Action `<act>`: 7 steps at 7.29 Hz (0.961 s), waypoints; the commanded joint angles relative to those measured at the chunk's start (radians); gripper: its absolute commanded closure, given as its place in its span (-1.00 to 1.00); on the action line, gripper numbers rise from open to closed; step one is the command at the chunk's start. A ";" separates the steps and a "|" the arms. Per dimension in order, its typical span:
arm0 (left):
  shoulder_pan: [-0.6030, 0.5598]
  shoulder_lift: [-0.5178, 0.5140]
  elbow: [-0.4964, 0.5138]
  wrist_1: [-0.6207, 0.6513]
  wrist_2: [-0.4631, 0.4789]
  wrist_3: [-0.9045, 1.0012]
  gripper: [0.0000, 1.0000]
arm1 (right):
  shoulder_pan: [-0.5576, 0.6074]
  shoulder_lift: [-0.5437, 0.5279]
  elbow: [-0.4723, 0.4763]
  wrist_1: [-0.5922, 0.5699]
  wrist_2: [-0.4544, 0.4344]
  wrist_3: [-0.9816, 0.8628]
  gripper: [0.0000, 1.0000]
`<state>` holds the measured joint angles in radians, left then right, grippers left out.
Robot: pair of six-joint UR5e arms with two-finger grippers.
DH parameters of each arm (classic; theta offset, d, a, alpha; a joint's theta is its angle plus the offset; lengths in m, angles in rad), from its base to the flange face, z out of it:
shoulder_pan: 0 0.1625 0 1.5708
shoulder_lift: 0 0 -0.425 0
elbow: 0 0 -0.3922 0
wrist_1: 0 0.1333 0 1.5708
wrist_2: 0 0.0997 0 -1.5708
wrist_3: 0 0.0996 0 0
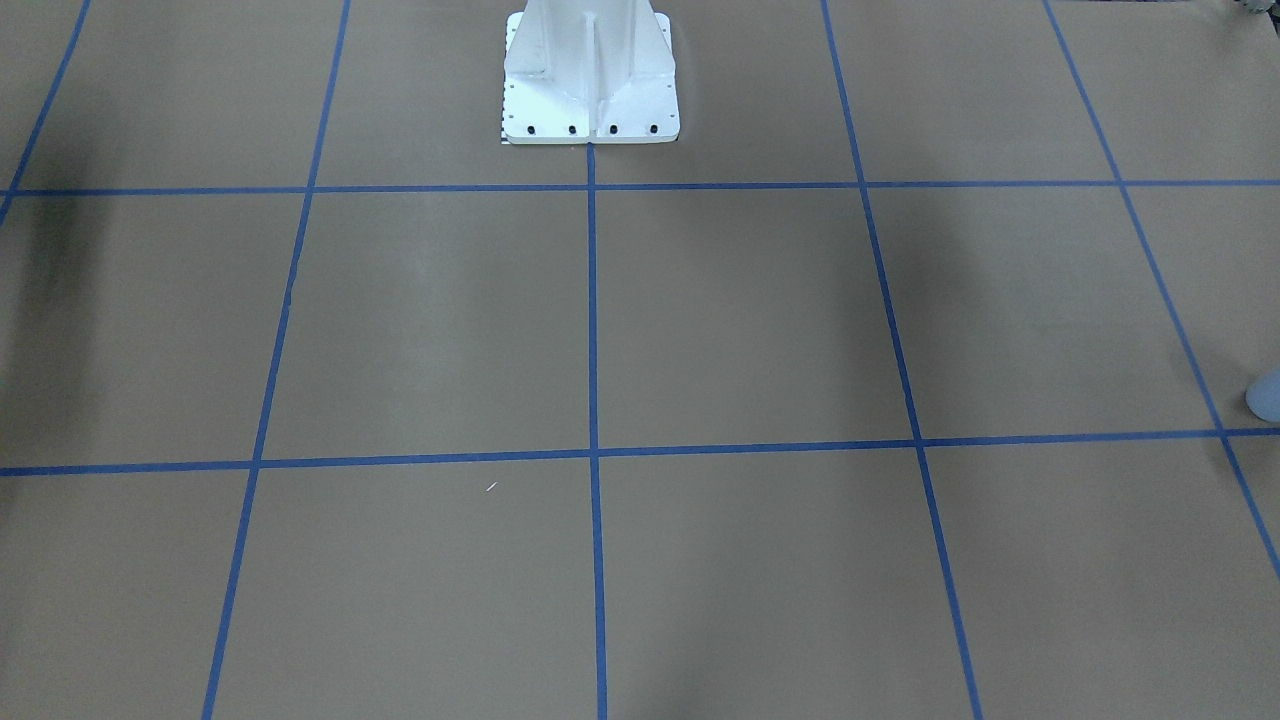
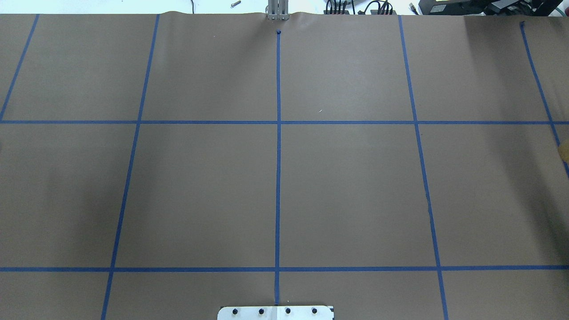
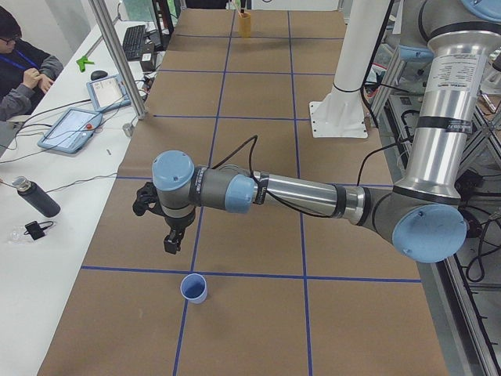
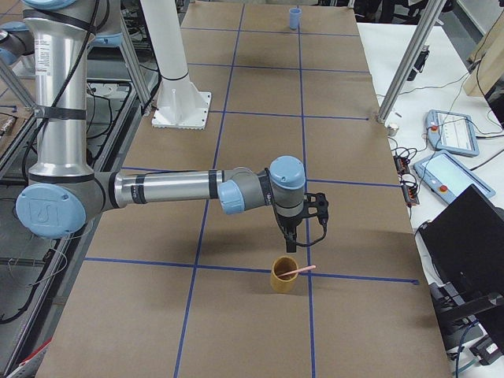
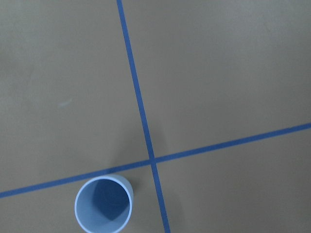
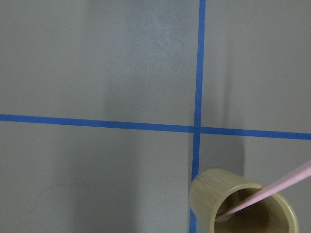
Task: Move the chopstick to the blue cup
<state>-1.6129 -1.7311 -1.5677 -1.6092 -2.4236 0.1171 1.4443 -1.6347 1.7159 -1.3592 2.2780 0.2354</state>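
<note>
Pick-up step, not yet begun: the chopstick (image 4: 303, 269) leans in a bamboo cup (image 4: 283, 285) near the right gripper (image 4: 288, 242). The blue cup (image 3: 194, 288) stands empty near the left gripper (image 3: 169, 244). Whether either gripper is open cannot be told. Next move: lower and pinch the stick.

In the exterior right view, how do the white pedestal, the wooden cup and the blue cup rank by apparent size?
1. white pedestal
2. wooden cup
3. blue cup: it looks smallest, but it stands farthest from the camera, so its real size is unsure.
</note>
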 commanded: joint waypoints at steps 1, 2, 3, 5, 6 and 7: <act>-0.001 -0.001 0.015 -0.038 -0.032 -0.007 -0.96 | -0.005 0.001 -0.002 0.003 0.000 0.001 -1.00; 0.007 -0.008 0.105 -0.078 -0.020 -0.005 -0.95 | -0.013 0.001 -0.002 0.003 0.002 0.001 -1.00; 0.011 -0.005 0.201 -0.215 0.021 -0.007 -0.95 | -0.016 0.001 -0.002 0.003 0.002 0.001 -1.00; 0.042 -0.001 0.342 -0.377 0.043 -0.026 -0.95 | -0.018 0.001 -0.002 0.003 0.002 0.001 -1.00; 0.071 -0.001 0.344 -0.386 0.044 -0.083 -0.95 | -0.019 0.001 -0.002 0.003 0.002 0.001 -1.00; 0.099 -0.001 0.359 -0.415 0.067 -0.089 -0.95 | -0.019 0.001 -0.002 0.003 0.002 0.001 -1.00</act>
<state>-1.5478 -1.7323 -1.2313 -1.9873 -2.3761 0.0533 1.4260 -1.6337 1.7134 -1.3561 2.2795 0.2362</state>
